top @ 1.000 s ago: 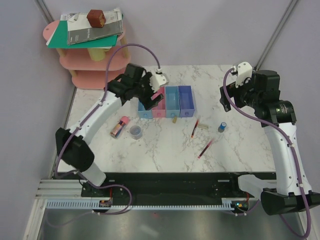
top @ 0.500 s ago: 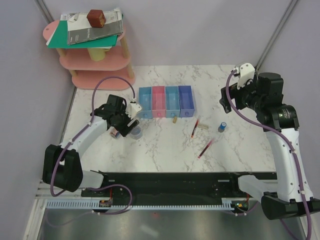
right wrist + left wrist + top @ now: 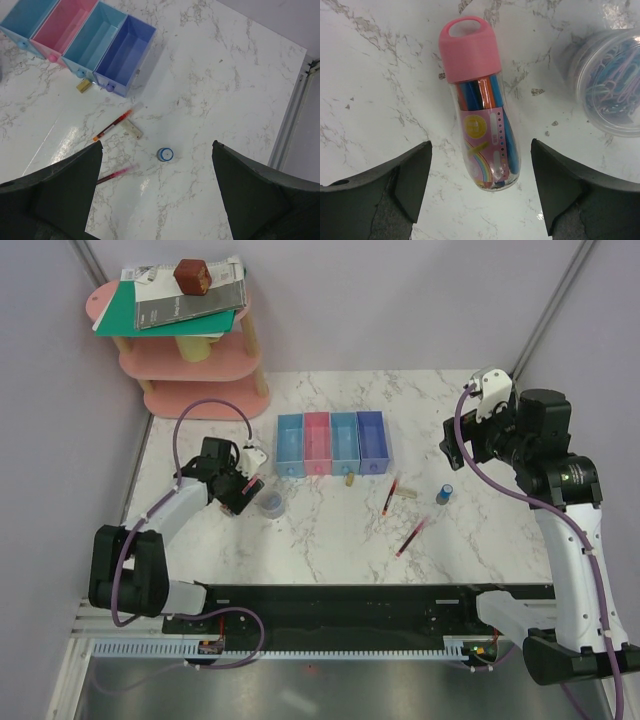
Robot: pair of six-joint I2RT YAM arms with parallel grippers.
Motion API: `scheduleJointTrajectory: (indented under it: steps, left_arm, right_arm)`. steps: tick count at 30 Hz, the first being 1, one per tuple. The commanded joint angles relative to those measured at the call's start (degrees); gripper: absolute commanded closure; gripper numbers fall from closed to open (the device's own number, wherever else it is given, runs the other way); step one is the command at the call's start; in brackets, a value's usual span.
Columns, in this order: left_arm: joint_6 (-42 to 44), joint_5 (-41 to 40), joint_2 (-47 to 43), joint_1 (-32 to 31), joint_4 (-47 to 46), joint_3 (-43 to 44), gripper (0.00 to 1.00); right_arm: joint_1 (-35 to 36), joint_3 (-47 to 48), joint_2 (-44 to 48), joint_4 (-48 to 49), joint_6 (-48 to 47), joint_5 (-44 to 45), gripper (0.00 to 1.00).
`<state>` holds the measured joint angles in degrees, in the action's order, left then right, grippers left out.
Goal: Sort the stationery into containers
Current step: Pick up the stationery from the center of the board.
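Left pincer (image 3: pixel 480 150) stands wide open, astride but clear of the pink-capped tube (image 3: pixel 482 125), which lies on the tabletop (image 3: pixel 380 90), long axis near-vertical, cap toward frame top.

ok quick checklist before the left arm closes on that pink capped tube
1. Left end effector open: ok.
2. Pink-capped tube lying between its fingers: ok.
3. Clear tub of clips outside the fingers: ok, though close.
4. Fingers low enough to grip: cannot tell.
5. Bins empty: ok.
6. Right end effector well away from the tube: ok.
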<state>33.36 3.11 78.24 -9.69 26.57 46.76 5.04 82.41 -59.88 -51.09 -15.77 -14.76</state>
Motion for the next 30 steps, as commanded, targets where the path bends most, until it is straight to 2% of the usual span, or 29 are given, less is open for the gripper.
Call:
scheduleJointTrajectory:
  steps: [1,9,12,16,18,21,23,24,26,27,30]
  left_arm:
    - [1.0,-1.2,2.6,0.7,-4.8,-1.1,0.13]
    - [0.7,-1.4,6.4,1.3,-9.3,-2.7,0.18]
    - [1.8,-2.1,7.4,1.3,-9.8,-3.9,0.23]
    - [3.9,-2.9,8.0,1.4,-9.9,-5.1,0.35]
    - [5.0,-2.9,8.1,1.4,-9.2,-5.7,0.36]
    - [5.9,-2.3,8.0,1.4,-8.1,-6.0,0.51]
    - [6.4,-1.6,8.0,1.4,-6.7,-6.2,0.66]
    - [6.4,-1.4,8.0,1.4,-6.3,-6.2,0.77]
    - [6.8,-1.1,7.8,1.4,-5.1,-6.7,0.89]
    - [6.9,-1.0,7.4,1.4,-4.9,-6.7,0.98]
    - [7.0,-0.1,3.4,1.4,-4.0,-6.6,0.98]
  right_arm:
    - [0.2,-0.3,1.3,0.4,0.7,-1.1,0.02]
    - [0.2,1.2,1.2,-0.1,2.1,-2.3,0.02]
    - [0.2,1.4,1.1,-0.1,1.9,-2.0,0.02]
    - [0.2,1.4,0.8,0.0,1.4,-1.7,0.02]
    - [0.2,1.4,0.5,0.0,1.3,-1.6,0.02]
    - [0.2,1.9,-0.2,0.3,1.4,-1.5,0.02]
    - [0.2,2.1,-0.7,0.5,1.4,-1.4,0.02]
    - [0.2,2.3,-0.9,0.6,1.4,-1.4,0.02]
    - [0.3,2.8,-1.4,0.6,1.5,-1.6,0.02]
    - [0.2,2.8,-1.6,0.6,1.6,-1.8,0.02]
    - [0.2,3.4,-2.4,-0.2,1.8,-3.8,0.02]
